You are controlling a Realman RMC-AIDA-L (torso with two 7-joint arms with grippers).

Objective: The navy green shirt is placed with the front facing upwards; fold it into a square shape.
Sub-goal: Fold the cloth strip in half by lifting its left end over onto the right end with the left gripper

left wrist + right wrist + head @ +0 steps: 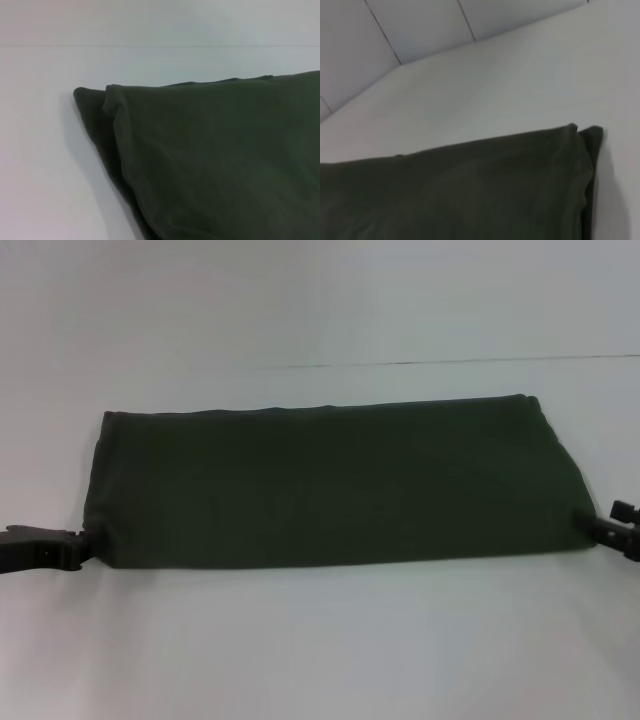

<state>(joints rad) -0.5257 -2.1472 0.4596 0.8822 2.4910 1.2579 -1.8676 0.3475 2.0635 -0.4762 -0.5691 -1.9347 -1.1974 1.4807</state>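
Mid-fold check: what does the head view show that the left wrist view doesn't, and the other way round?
Only the head view shows the whole navy green shirt as one wide folded band, with the left gripper at its near left corner and the right gripper at its near right corner. Only the left wrist view shows the left end close up: two stacked layers, the lower one sticking out past the upper. Both show the plain green fabric lying on the white table, with no lettering visible.

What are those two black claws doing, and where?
Each is at a near corner of the navy green shirt: the left claw at one, the right claw at the other. Whether they truly pinch it cannot be told.
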